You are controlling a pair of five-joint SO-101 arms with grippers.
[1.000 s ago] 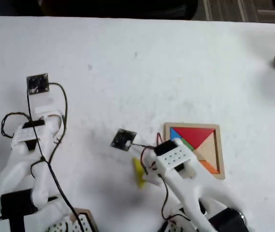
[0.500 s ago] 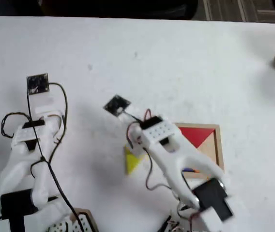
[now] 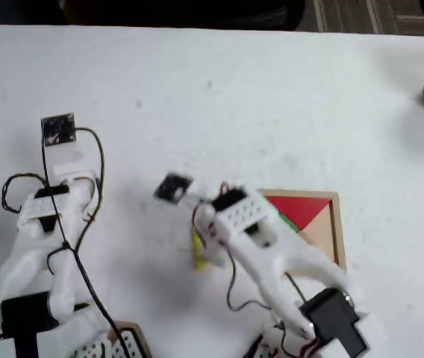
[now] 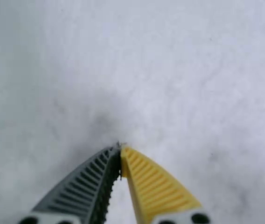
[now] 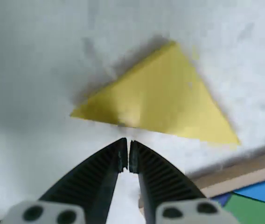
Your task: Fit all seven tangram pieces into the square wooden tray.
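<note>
Noting yellow triangle (image 5: 158, 100) looks thin, stiff, light; I'd pinch opposite edges. Right gripper (image 5: 126, 156) clenched, empty.

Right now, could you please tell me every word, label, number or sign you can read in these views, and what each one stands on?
None: no word, number or sign can be read on the wooden tray, the yellow triangle or the table.

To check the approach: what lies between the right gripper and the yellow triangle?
Only a thin strip of bare table, in the right wrist view, separates the right gripper from the yellow triangle.
</note>
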